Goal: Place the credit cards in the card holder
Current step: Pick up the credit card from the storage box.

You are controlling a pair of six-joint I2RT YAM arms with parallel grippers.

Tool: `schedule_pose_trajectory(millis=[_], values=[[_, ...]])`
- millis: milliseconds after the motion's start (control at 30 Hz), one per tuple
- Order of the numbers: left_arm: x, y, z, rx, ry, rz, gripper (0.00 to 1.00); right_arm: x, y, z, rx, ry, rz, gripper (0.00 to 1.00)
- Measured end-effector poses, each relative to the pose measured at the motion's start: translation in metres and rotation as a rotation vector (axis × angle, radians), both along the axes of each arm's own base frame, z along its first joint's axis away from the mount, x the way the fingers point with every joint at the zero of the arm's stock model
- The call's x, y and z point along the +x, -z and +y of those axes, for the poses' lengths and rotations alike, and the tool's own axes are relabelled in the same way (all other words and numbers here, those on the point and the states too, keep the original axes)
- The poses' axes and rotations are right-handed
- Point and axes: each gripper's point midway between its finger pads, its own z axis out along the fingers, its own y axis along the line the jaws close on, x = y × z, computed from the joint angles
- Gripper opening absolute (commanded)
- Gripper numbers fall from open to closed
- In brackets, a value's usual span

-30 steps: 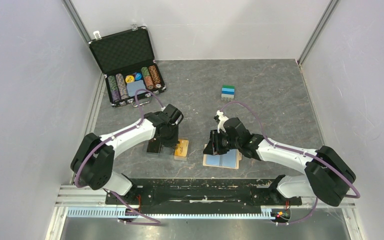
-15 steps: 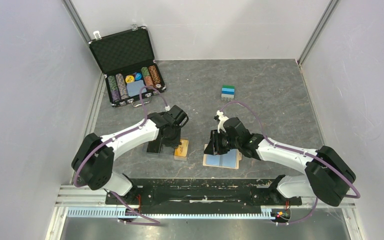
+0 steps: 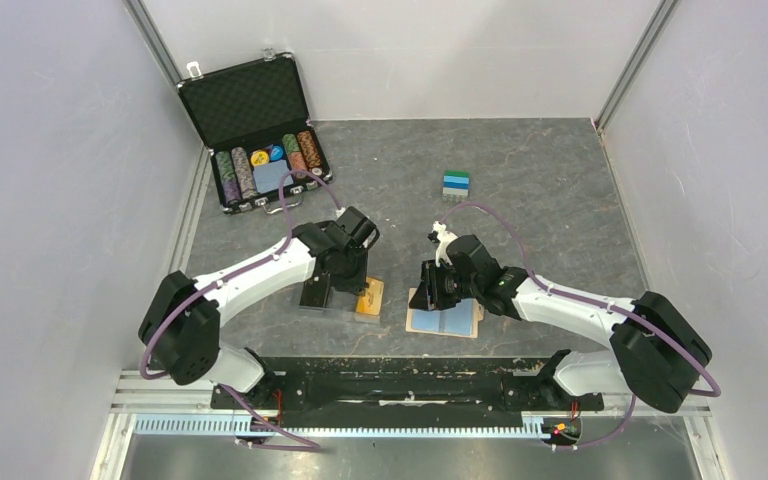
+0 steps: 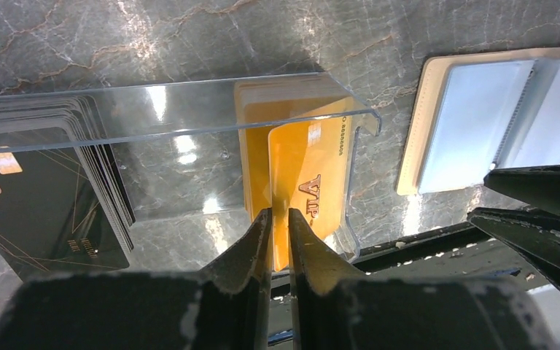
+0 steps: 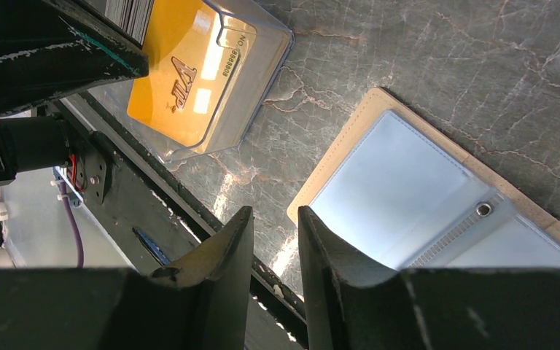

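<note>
Left arm (image 3: 260, 270) reaching forward and inward, left gripper (image 4: 278, 216) tipped down, clamped on gold credit card (image 4: 315, 182) in clear box (image 4: 189, 109) — right arm (image 3: 560, 300) bent inward, right gripper (image 5: 272, 219) narrowly parted, empty, by corner of open card holder (image 5: 408, 182).

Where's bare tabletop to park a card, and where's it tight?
Free: the far strip between the chip case and the blue-green stack, and the far-right corner beyond that stack. Tight: near centre, where the left gripper on a gold card, the clear card box, right gripper and card holder bunch up.
</note>
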Motion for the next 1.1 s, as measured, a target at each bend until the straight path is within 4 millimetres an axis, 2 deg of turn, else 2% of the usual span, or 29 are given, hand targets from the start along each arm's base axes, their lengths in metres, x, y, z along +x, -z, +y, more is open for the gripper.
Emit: schedule_pose_trajectory(millis=[567,800,867,1100], values=[[0.001,-0.016,-0.033,-0.173,0.026,-0.005,0.18,0.001,0.001,0.000,-0.004,0.003,-0.002,0.31],[-0.001,-0.005,-0.031,-0.157,0.020,0.017,0.11,0.000,0.002,-0.002,-0.015,0.000,-0.001,0.31],[-0.002,-0.001,-0.029,-0.146,0.017,0.023,0.03,0.000,0.003,-0.003,-0.023,0.002,0.000,0.31],[-0.001,-0.007,-0.030,-0.160,0.007,0.011,0.02,0.002,0.003,-0.006,-0.042,0.008,-0.010,0.32]])
